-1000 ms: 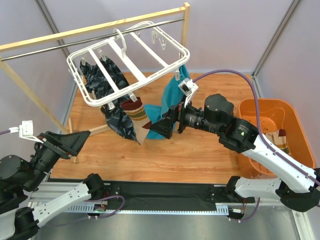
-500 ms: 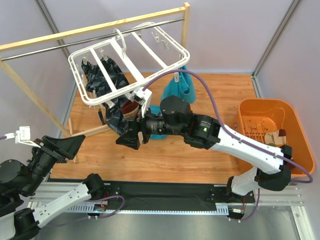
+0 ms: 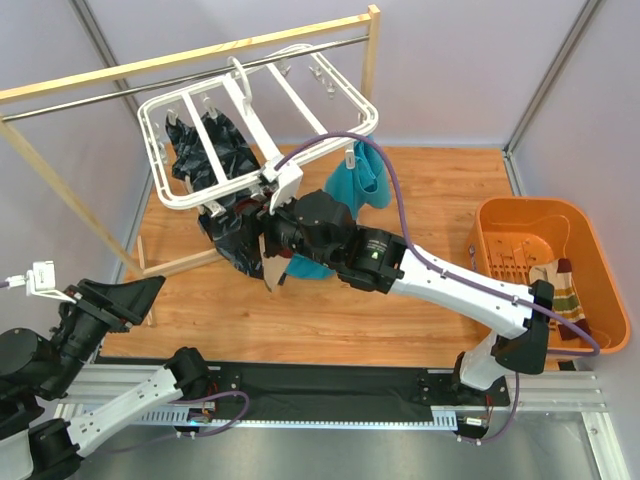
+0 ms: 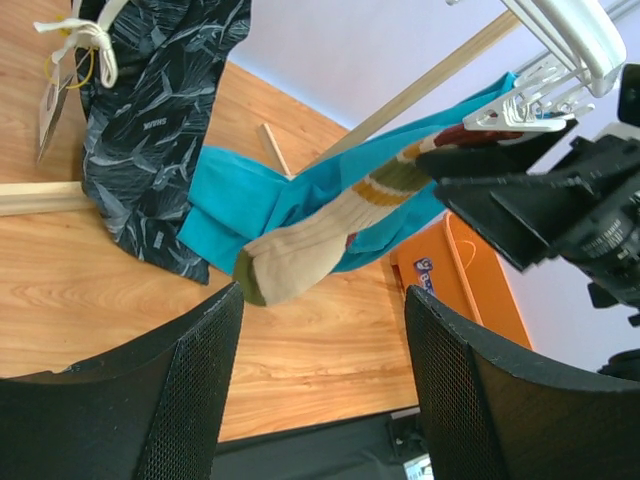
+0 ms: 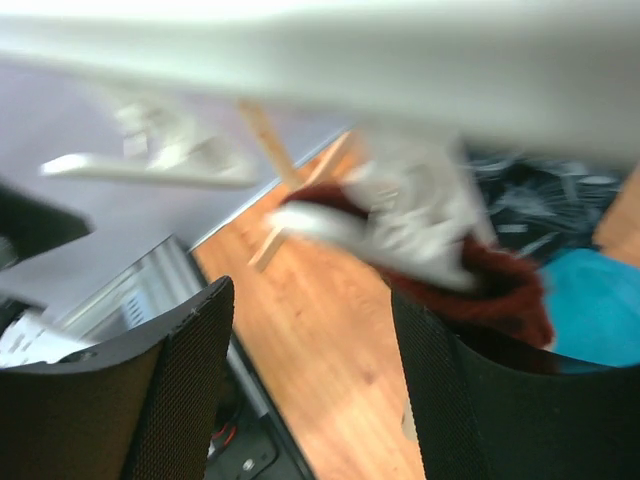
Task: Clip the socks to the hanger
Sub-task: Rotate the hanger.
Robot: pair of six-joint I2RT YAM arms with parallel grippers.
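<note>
The white hanger [image 3: 345, 100] hangs from the rack's metal rail. A beige sock [image 3: 271, 262] with stripes and a maroon cuff hangs from a clip at the hanger's near edge. It shows clearly in the left wrist view [image 4: 310, 255], under the clip [image 4: 520, 115]. My right gripper [image 3: 235, 222] is open at the cuff, just under the hanger's rim. In the blurred right wrist view the maroon cuff [image 5: 480, 280] and white clip [image 5: 420, 215] lie just beyond its open fingers [image 5: 310, 290]. My left gripper [image 3: 135, 292] is open and empty, low at the left [image 4: 320, 290]. Another striped sock [image 3: 562, 285] lies in the basket.
The wooden rack [image 3: 200, 55] spans the back left. A dark navy cloth [image 3: 215, 150] and a teal cloth [image 3: 360, 180] hang from the hanger beside the sock. An orange basket [image 3: 530, 205] stands at the right. One wooden rack leg [image 3: 60, 195] slants down near my left arm.
My right arm has swung left and up from the table's middle to the hanger's near edge. The hanger has tilted slightly. My left arm has drawn back a little.
</note>
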